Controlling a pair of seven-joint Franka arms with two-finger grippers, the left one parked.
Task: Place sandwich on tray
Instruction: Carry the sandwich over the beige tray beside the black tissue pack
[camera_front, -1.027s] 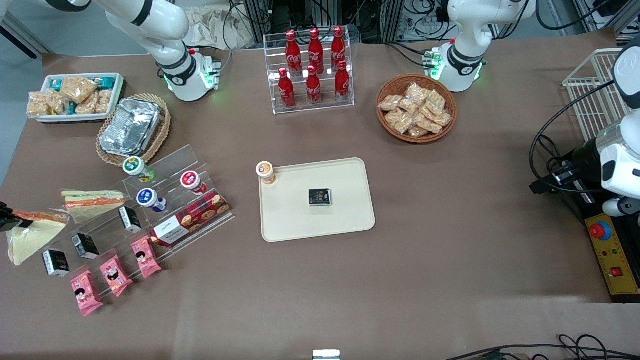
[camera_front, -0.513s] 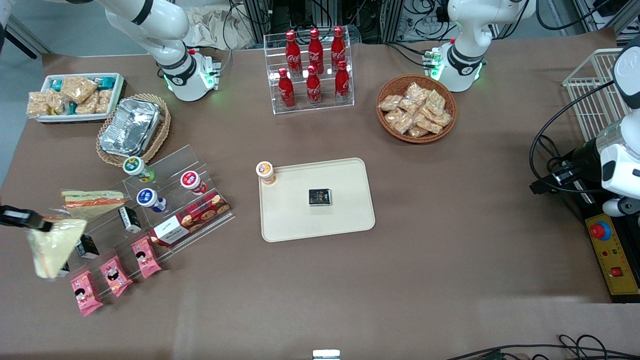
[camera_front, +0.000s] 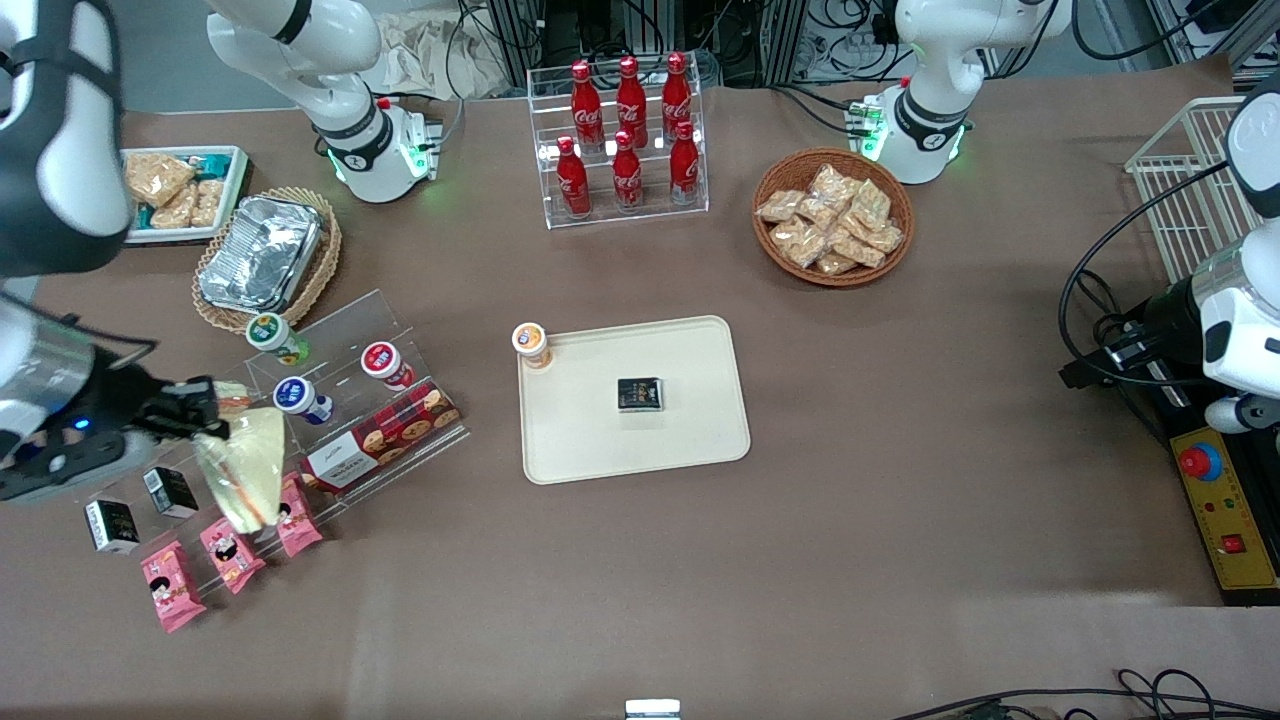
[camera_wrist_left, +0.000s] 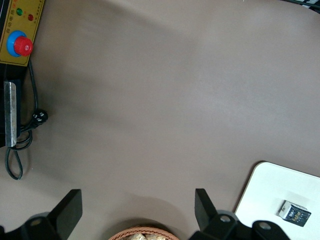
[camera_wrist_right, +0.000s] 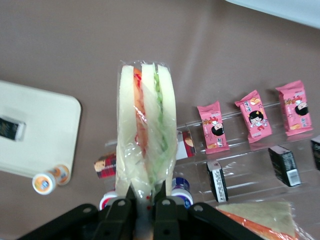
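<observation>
the gripper (camera_front: 205, 420) pinches the sandwich (camera_front: 245, 468) by its wrapped edge, so it hangs in the air above the clear acrylic rack (camera_front: 330, 400) of snacks (pink packets (camera_wrist_right: 256, 119) lie beneath it). the tray (camera_front: 690, 440), well apart, sits mid-surface carrying a small black box (camera_front: 640, 394).

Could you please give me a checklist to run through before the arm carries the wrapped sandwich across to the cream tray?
1. Grip: gripper shut on the clear-wrapped triangular white-bread sandwich at its wrap end: ok.
2. Lift: sandwich hangs above the clear acrylic stepped stand with its pink snack packs: ok.
3. Landing space: flat cream-beige plastic tray has bare room beside the small black box: ok.
4. Orange-lidded cup stands at the tray's corner nearest the sandwich: cannot tell if the path clears it.
5. Wrap security: cannot tell.
</observation>
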